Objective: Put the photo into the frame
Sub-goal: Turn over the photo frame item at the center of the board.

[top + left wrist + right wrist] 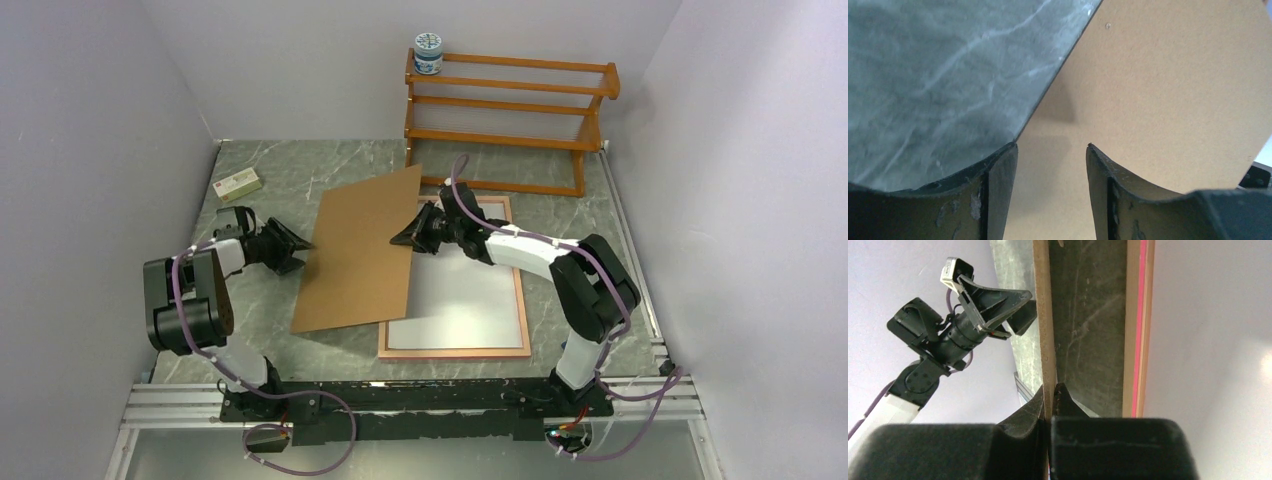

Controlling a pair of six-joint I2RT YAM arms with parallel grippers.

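Note:
The frame [523,300] lies flat on the table, pale wood back up; its pink edge shows in the right wrist view [1136,340]. A plain white surface [465,290] fills its inside; I cannot tell if it is the photo's back. No seashore picture shows. My right gripper [405,236] is shut on the right edge of a brown fibreboard panel [365,250] and holds it tilted, partly over the frame's left side; the jaws [1050,387] pinch the panel's edge [1043,315]. My left gripper [300,246] is open at the panel's left edge [1158,90], jaws [1050,147] apart.
An orange-brown wooden rack [510,110] stands at the back right with a small white jar [428,53] on top. A small flat box [238,184] lies at the back left. The marble-patterned table [270,340] is walled on three sides.

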